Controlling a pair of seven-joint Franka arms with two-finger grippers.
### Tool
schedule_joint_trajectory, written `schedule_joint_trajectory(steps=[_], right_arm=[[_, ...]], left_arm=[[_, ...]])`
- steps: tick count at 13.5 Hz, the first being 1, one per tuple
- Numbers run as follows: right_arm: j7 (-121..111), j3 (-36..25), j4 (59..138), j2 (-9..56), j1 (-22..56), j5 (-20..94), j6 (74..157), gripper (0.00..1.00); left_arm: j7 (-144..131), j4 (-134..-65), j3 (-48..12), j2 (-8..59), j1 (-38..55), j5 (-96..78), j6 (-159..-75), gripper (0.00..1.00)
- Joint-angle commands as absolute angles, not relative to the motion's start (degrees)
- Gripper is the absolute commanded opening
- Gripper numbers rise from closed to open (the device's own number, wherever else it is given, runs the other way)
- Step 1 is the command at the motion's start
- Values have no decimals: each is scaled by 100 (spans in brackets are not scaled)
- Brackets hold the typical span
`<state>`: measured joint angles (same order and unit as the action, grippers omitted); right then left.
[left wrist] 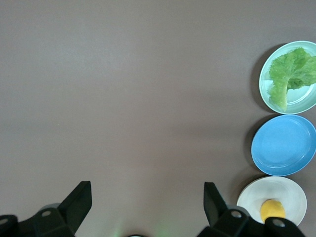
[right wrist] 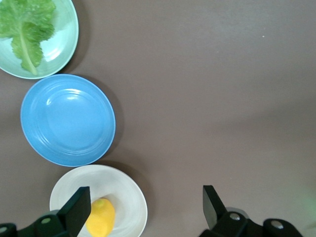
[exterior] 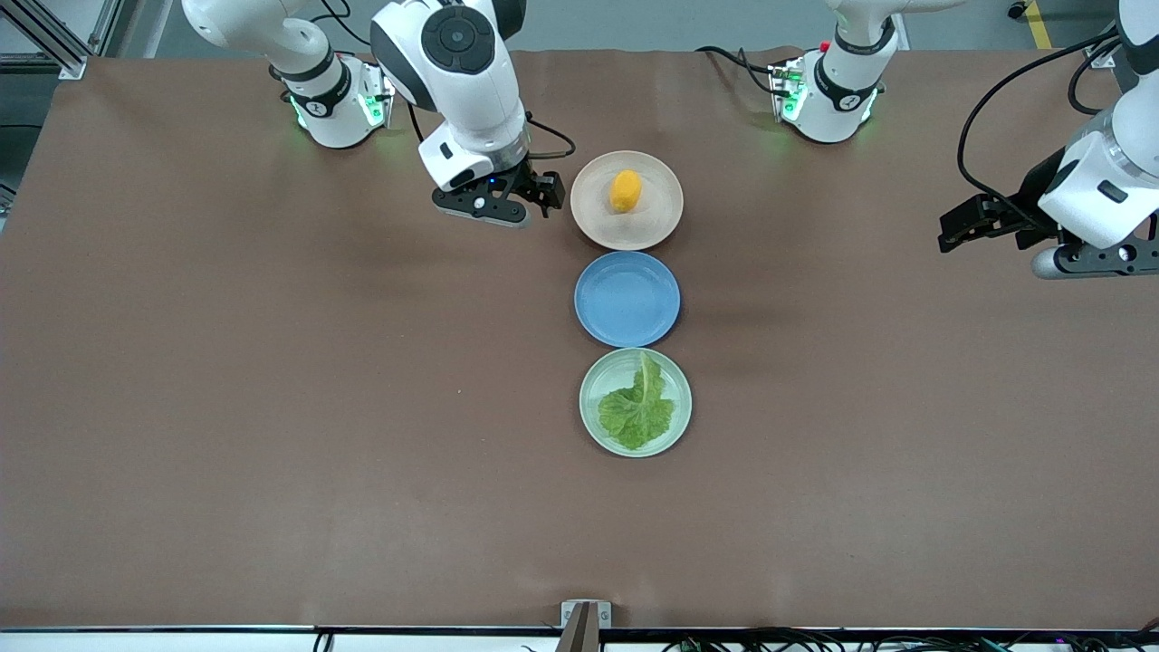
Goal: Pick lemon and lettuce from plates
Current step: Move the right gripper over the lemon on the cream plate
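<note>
The lemon (exterior: pixel 626 191) lies on the cream-pink plate (exterior: pixel 589 217), the plate farthest from the front camera. The lettuce (exterior: pixel 639 407) lies on the pale green plate (exterior: pixel 593 426), the nearest one. My right gripper (exterior: pixel 543 195) is open and empty, up over the table just beside the cream-pink plate, toward the right arm's end. In the right wrist view its jaws (right wrist: pixel 145 210) stand wide apart, with the lemon (right wrist: pixel 100 217) by one finger. My left gripper (exterior: pixel 962 231) is open and empty, over bare table at the left arm's end; the left wrist view (left wrist: pixel 147 202) shows it.
A blue plate (exterior: pixel 627 299) with nothing on it sits between the other two plates, the three in a line. The brown table (exterior: pixel 272 407) spreads wide on both sides of the plates.
</note>
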<state>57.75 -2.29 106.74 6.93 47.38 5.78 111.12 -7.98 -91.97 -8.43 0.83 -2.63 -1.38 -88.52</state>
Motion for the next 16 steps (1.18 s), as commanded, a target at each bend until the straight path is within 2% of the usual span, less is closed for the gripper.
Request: schedule_joint_trajectory(steps=[1, 5, 11, 15, 16], right_arm=[[5225, -351, 10538, 607, 4354, 554, 10716, 100], [3615, -360, 10345, 580, 3254, 554, 10310, 100], [2498, -431, 10002, 615, 2462, 281, 9993, 100], [2688, -405, 9966, 668, 2583, 202, 10028, 100], [2985, -387, 10036, 668, 2880, 211, 10072, 100]], left_arm=[[-774, -9158, -853, 9, -290, -97, -8736, 100], [-756, -9158, -853, -35, -299, -105, -8736, 100], [-756, -9150, -844, -26, -299, -114, -8736, 100], [-756, -9149, -844, -26, -299, -114, -8736, 100], [-756, -9141, -844, -26, -299, -114, -8745, 100]])
